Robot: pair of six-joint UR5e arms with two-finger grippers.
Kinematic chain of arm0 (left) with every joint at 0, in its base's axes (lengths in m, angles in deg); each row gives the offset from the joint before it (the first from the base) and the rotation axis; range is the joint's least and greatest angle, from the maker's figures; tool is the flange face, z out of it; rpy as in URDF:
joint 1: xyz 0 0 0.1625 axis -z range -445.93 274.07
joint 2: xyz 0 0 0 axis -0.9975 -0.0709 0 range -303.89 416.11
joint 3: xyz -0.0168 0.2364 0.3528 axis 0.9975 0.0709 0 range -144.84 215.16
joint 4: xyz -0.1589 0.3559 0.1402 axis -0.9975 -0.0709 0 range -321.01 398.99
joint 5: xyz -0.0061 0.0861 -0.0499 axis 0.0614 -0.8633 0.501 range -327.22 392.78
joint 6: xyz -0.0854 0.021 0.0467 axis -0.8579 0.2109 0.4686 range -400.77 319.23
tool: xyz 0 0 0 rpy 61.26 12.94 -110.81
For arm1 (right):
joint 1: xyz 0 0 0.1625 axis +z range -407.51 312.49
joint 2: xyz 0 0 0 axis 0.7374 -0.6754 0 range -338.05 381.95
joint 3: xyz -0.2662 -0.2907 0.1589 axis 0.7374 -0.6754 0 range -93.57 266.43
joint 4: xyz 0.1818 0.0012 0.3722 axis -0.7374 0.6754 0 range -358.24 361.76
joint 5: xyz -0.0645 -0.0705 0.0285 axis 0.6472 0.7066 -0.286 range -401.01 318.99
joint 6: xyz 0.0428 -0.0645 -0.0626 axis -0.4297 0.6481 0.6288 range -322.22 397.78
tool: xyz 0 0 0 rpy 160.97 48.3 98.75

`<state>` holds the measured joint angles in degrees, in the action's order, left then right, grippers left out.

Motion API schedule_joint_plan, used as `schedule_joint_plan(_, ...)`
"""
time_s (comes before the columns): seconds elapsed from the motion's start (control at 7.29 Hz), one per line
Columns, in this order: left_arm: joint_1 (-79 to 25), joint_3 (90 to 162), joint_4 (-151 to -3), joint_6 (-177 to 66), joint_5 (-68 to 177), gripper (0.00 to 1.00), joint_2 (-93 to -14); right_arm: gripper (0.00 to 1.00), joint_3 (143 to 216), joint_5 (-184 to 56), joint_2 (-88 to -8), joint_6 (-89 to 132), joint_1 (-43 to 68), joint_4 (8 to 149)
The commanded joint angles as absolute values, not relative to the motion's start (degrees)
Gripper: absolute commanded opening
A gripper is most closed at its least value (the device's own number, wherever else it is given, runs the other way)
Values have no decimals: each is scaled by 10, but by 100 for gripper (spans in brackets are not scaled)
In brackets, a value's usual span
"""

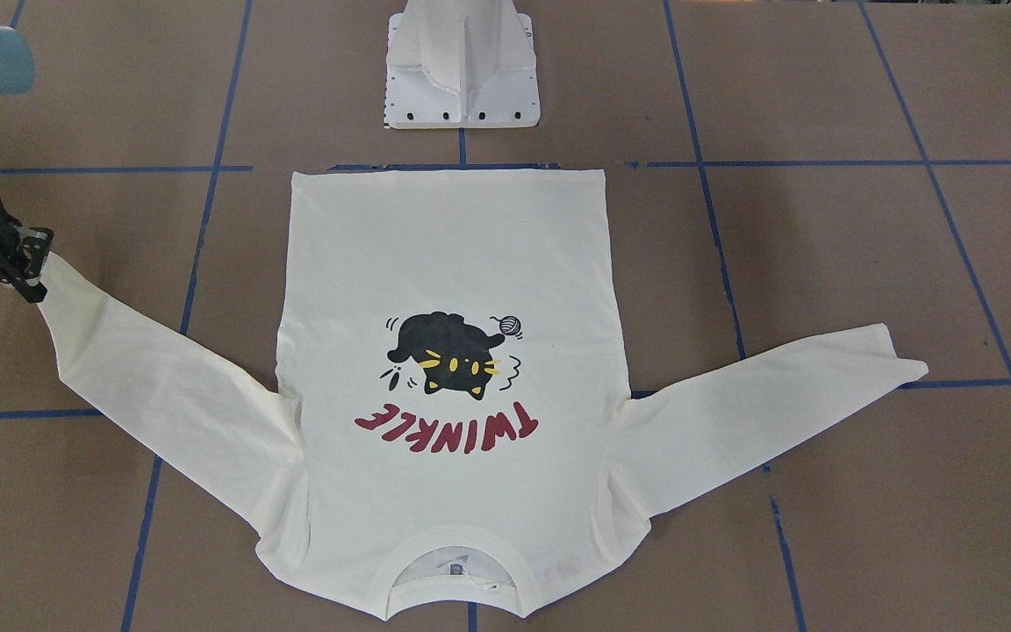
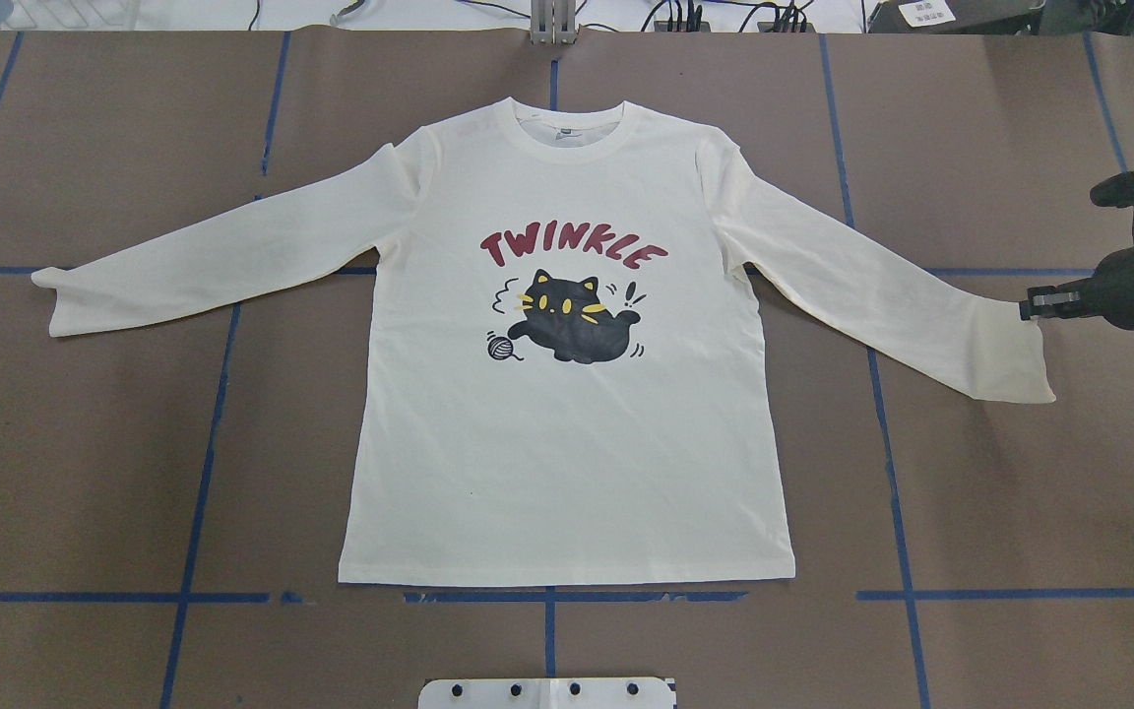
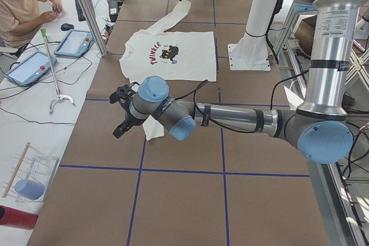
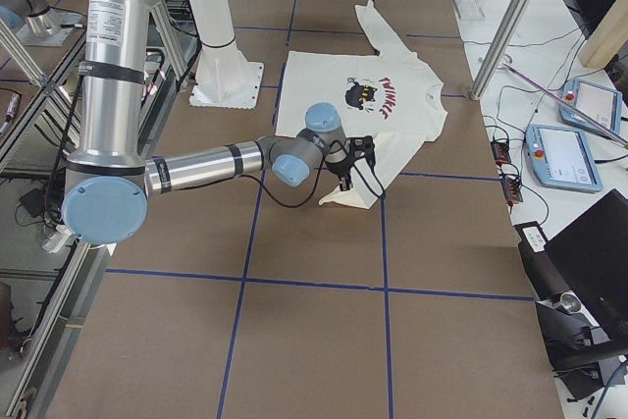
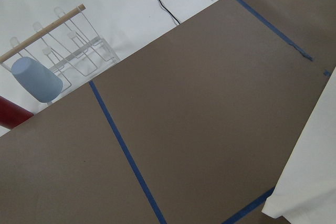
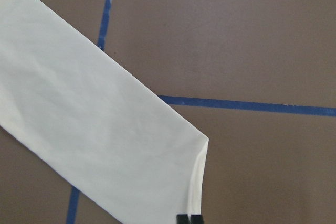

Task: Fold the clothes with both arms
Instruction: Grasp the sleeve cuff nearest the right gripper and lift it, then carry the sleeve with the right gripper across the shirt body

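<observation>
Right claw (image 6: pixel 189 217) is being kept pinched shut on the edge of the right sleeve cuff (image 2: pixel 1015 350). Left claw (image 3: pixel 119 112) is hovering near the left sleeve cuff (image 2: pixel 55 300); it is wide open. T-shirt (image 2: pixel 567 443) is lying flat mid-tabletop (image 2: pixel 971 492), print up, sleeves spread. Judged: nothing is folded yet; sleeve and body folds are all left. Counted: one T-shirt, two claws.

The right gripper (image 2: pixel 1030 305) sits low, jaws apparently shut; the left gripper (image 3: pixel 120 113) hovers outstretched.
</observation>
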<state>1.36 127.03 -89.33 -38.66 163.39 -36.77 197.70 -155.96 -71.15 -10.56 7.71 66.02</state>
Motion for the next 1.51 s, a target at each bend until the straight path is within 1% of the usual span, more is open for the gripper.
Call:
schedule_joint_plan(0.0,14,1271,-893,-387,1634,100,-367,0,2018,-1543,-552,-114,76,874)
schedule_joint_plan(0.14,14,1271,-893,-387,1634,100,-367,0,2009,-1527,-437,-116,69,989)
schedule_joint_plan(0.27,14,1271,-893,-390,1634,100,-368,0,1975,-1498,-323,-119,60,1070)
schedule_joint_plan(0.41,14,1270,-892,-392,1634,100,-368,0,1926,-1465,-261,-134,37,1068)
schedule_joint_plan(0.55,14,1269,-892,-393,1634,100,-368,0,1851,-1431,-182,-182,13,1067)
schedule_joint_plan(0.69,14,1268,-892,-393,1634,100,-368,0,1760,-1409,-98,-223,-14,1059)
schedule_joint_plan(0.82,14,1267,-892,-393,1634,100,-368,0,1657,-1363,-30,-268,-55,1023)
schedule_joint_plan(0.96,14,1267,-892,-393,1634,100,-368,0,1549,-1295,5,-327,-100,924)
schedule_joint_plan(1.1,14,1266,-892,-393,1634,100,-368,0,1471,-1237,16,-385,-142,845)
schedule_joint_plan(1.37,14,1265,-892,-392,1634,100,-367,0,1439,-1202,35,-439,-177,839)
